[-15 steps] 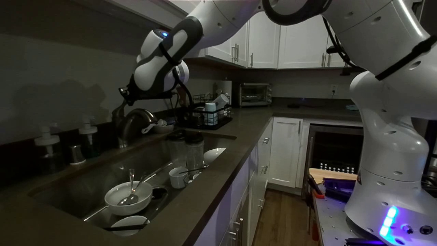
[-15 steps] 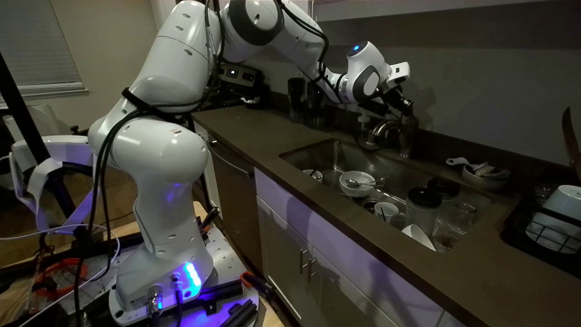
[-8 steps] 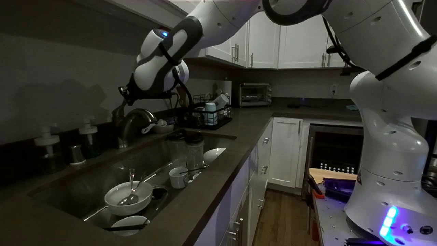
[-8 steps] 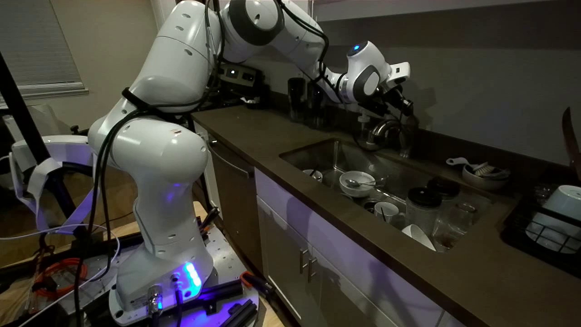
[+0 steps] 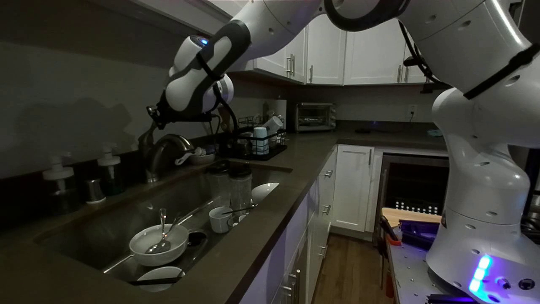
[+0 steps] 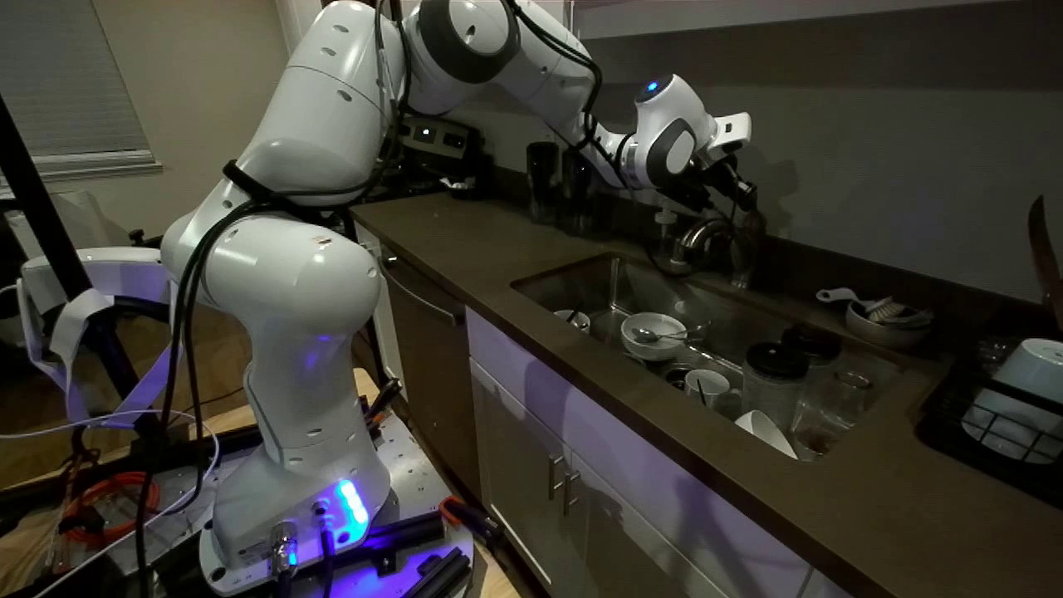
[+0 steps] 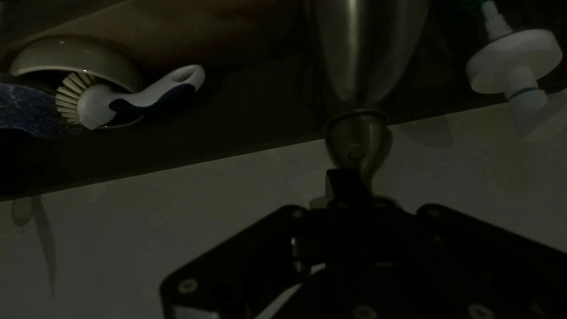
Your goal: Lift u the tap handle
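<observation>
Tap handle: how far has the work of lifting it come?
Looks done: the reach, as the pincer is at the tap handle in every view. In hand: apparently the grip, though the wrist view is too dark to show whether the pincer is closed on it. Left: likely the lift, since no water shows below the spout; whether the tap handle is partly raised, I cannot tell.

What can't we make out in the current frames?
Tap handle: far end mostly hidden behind the gripper, wrist view.
Grip on it: jaws too dark in the wrist view, too small in both exterior views.
Pump bottle: mostly cut off by the wrist view's top edge.
One white bowl: lower part hidden by the counter in an exterior view.
</observation>
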Tool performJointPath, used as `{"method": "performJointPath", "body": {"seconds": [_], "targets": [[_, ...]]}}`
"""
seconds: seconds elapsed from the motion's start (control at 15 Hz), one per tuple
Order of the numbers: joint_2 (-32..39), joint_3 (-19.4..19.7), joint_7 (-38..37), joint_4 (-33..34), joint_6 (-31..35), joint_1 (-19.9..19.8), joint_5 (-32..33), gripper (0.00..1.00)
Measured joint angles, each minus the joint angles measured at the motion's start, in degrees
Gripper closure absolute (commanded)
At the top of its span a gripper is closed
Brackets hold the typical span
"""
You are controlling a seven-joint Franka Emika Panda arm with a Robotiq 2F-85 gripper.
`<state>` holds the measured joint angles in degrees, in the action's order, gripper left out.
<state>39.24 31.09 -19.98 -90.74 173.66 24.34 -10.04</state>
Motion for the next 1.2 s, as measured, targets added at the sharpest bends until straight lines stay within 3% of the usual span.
{"method": "performJointPath", "body": {"seconds": [0.67,1.2], "targets": [[-0.01,0.28,-0.91,2.10,0.23,-0.25,0.00,0.96],[1.31,0.58,-1.04,11.80,-0.20,-2.15,0.00,0.96]]}}
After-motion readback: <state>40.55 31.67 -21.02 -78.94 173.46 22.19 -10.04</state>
